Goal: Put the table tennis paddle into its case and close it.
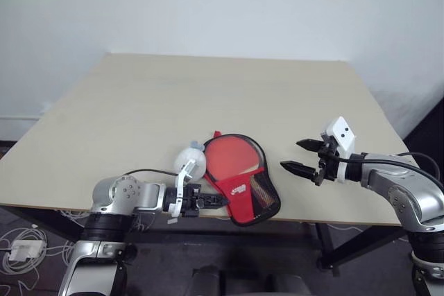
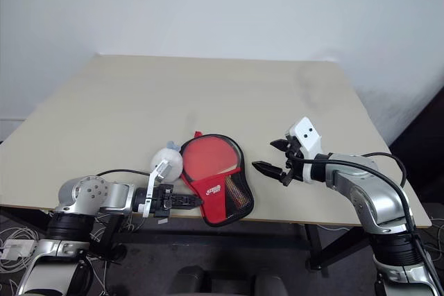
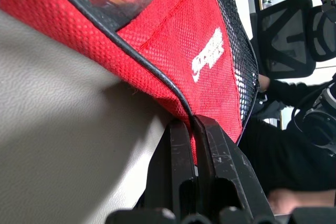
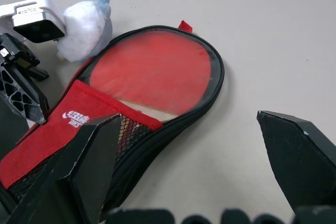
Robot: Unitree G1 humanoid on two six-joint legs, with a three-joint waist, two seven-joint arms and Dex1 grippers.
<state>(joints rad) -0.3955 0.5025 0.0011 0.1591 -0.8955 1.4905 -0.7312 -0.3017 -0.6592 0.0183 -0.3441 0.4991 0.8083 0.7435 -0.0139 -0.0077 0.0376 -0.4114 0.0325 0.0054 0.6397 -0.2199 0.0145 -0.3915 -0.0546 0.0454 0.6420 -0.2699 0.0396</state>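
Table tennis paddle (image 4: 152, 69) sits inside case (image 1: 244, 188), blade showing through clear window; insertion done, I judge. Case lies at counter (image 1: 139, 102) near edge. My left hand (image 1: 208, 201) clenched on case's zip edge; right hand (image 1: 300, 157) released, spread, just beside case. Closing remains.

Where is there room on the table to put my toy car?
The far half of the table, up toward the wall, is bare, and so is the strip between the case and the open right hand. It is crowded at the near edge, where the left hand pinches the case beside the white wad.
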